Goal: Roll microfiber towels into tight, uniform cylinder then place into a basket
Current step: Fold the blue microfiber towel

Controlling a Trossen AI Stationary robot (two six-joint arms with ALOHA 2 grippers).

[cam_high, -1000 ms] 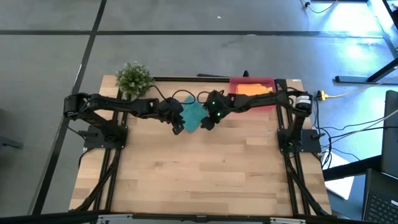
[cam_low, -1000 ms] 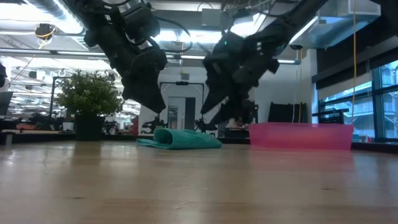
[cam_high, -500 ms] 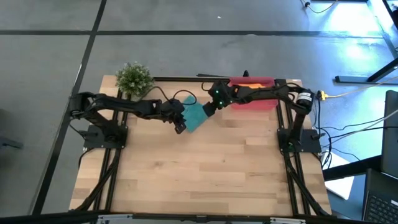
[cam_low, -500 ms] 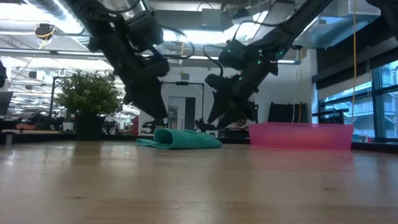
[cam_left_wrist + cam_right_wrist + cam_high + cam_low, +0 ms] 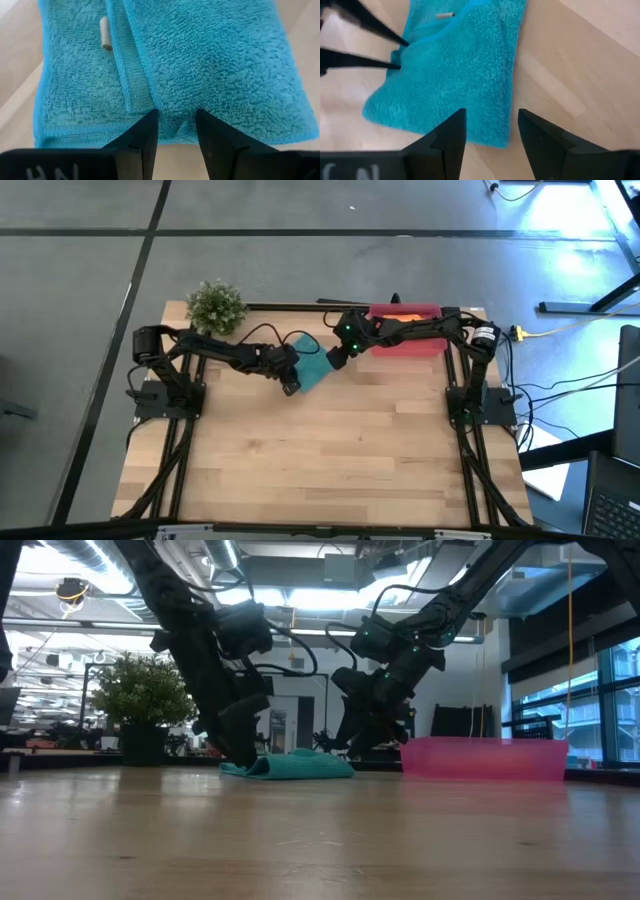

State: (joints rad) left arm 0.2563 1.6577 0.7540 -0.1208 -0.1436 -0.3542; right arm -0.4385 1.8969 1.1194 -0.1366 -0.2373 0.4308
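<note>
Leftmost, a small green plant (image 5: 216, 305) stands at the table's upper-left corner, then the left gripper (image 5: 291, 386), fingers narrowly parted, presses the folded teal towel (image 5: 311, 363) at upper centre, the right gripper (image 5: 332, 361) open beside it, before the basket (image 5: 405, 344) holding the orange towel (image 5: 398, 321) at upper right.

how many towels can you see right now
2: the teal towel lies folded on the table between both grippers; the orange towel sits in the pink basket, mostly hidden by the right arm. More could be hidden there.
</note>
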